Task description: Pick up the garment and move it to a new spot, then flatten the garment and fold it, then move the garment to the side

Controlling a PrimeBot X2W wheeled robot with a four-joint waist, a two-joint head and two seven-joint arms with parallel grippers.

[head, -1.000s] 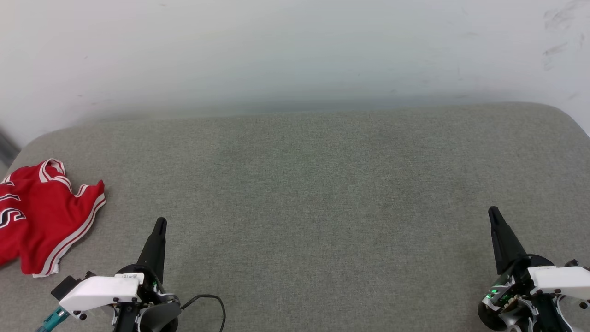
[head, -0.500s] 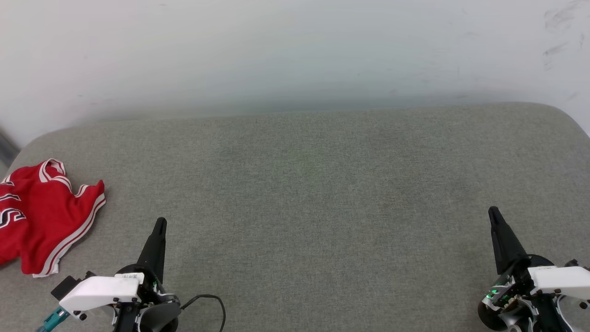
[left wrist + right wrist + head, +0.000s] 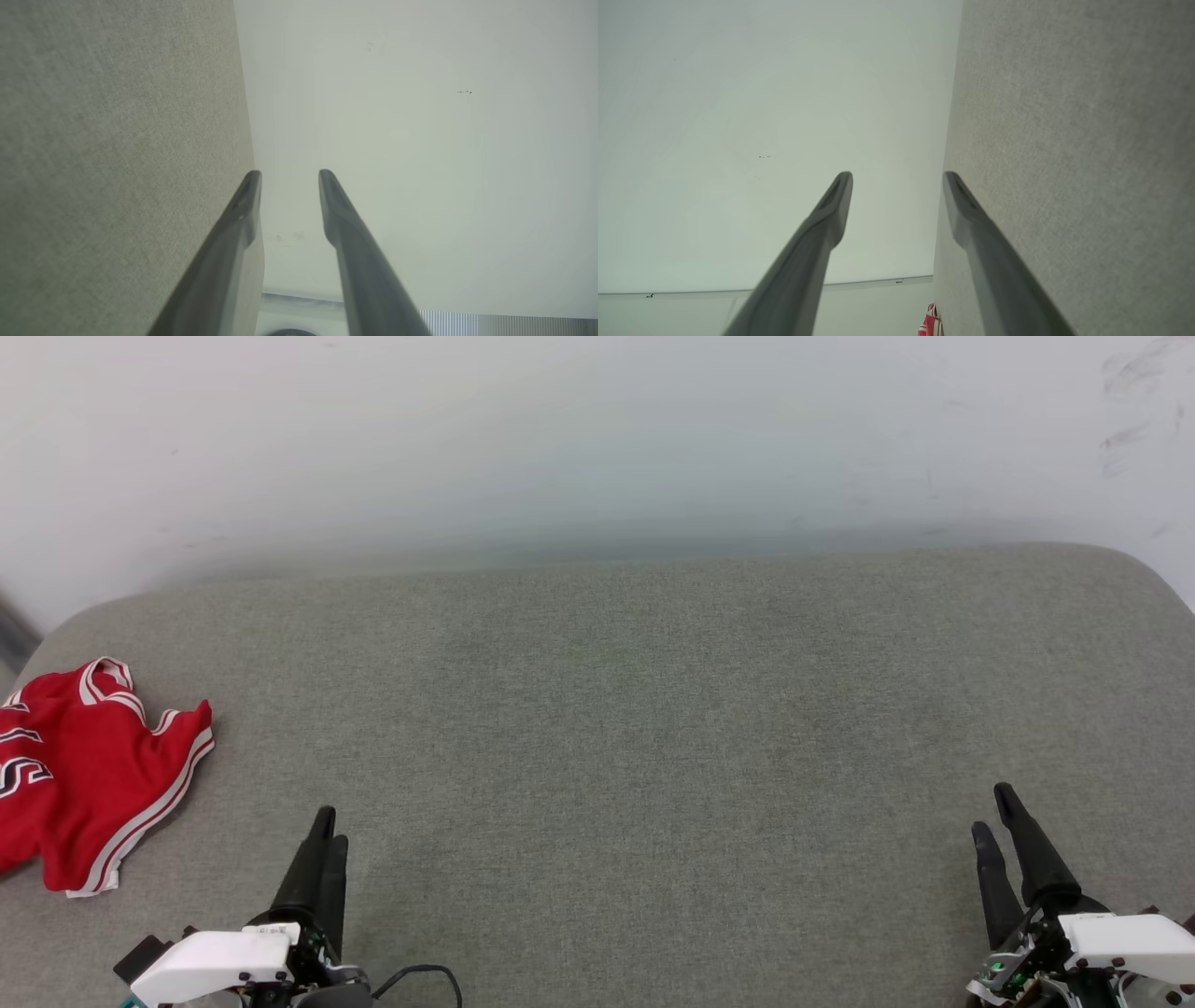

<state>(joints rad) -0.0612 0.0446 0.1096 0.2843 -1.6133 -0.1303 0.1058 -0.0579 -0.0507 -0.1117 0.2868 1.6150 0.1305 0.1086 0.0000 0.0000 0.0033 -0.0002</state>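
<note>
Here, a crumpled red jersey-style T-shirt point(image 3: 89, 775) with red-white striped trim lies at nine o'clock on the grey fabric-covered surface point(image 3: 653, 709), partly cut off by the head view's edge. The left gripper point(image 3: 331, 826), at seven o'clock and near the shirt, has its dark fingers parted a little and holds nothing. The right gripper point(image 3: 991, 809), at five o'clock and well apart from the shirt, shows a wider gap, likewise empty. A white wall point(image 3: 560, 429) rises at twelve.

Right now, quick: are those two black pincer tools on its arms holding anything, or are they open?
Left tool: open, holding nothing.
Right tool: open, holding nothing.
</note>
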